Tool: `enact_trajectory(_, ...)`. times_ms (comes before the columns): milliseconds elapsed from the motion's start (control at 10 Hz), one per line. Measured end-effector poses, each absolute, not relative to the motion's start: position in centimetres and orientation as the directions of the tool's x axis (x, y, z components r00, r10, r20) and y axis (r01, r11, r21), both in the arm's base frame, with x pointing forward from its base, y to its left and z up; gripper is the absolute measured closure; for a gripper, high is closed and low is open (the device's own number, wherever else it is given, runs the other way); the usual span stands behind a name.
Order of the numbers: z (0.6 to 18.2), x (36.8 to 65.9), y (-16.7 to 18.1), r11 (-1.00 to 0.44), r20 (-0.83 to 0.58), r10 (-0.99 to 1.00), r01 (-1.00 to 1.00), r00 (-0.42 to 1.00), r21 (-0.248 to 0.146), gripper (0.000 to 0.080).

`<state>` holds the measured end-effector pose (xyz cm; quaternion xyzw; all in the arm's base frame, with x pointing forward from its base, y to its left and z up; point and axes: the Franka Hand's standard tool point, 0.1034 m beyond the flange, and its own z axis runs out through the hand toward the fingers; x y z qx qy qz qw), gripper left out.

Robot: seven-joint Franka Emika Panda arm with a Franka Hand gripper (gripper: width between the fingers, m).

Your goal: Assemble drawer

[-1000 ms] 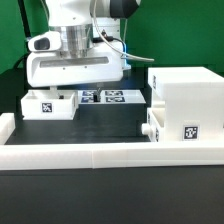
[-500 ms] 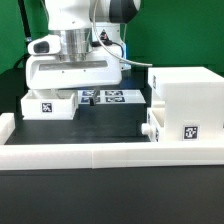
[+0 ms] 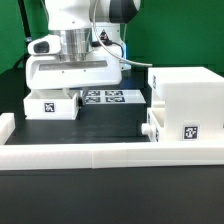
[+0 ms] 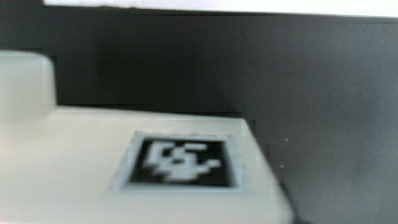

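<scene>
A small white tray (image 3: 50, 106) with a square tag stands on the black table at the exterior view's left. My gripper (image 3: 68, 90) hangs right over it, and its jaws are nearly shut. The wrist view shows the tray (image 4: 89, 140) very close and blurred, with its tag (image 4: 182, 163) facing the camera; no fingers show there. The large cube-like housing (image 3: 185, 100) stands at the exterior view's right. A knobbed tray front (image 3: 150, 130) shows at its lower left side.
The marker board (image 3: 108, 97) lies flat behind the tray. A long low white wall (image 3: 100, 155) edges the table's front. Bare black table (image 3: 110, 120) lies between the tray and the housing.
The hand has shifted slightly over the small tray, and the tray's open inside is now more covered. The housing has not moved.
</scene>
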<state>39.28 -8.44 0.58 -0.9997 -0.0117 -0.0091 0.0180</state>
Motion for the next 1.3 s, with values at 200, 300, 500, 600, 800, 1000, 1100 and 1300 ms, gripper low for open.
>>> enact_trajectory(200, 0.6, 39.3, -8.4, -0.999, 0.019, 0.023, 0.024, 1.0, -0.036, 0.0757)
enact_trajectory(300, 0.6, 39.3, -8.4, -0.999, 0.019, 0.023, 0.024, 1.0, -0.036, 0.0757)
enact_trajectory(500, 0.6, 39.3, -8.4, -0.999, 0.019, 0.023, 0.024, 1.0, -0.036, 0.0757)
enact_trajectory(600, 0.7, 39.4, -8.2, -0.998, 0.018, 0.045, 0.046, 0.999, -0.036, 0.0757)
enact_trajectory(800, 2.8, 40.8, -6.2, -0.988, -0.013, 0.144, 0.143, 0.989, -0.052, 0.0757)
enact_trajectory(1000, 4.8, 42.7, -5.3, -0.981, -0.031, 0.182, 0.18, 0.983, -0.067, 0.0757)
enact_trajectory(1100, 5.8, 43.6, -5.1, -0.977, -0.023, 0.204, 0.202, 0.979, -0.068, 0.0757)
enact_trajectory(1300, 5.2, 43.2, -5.2, -0.963, -0.02, 0.262, 0.26, 0.965, -0.068, 0.0757)
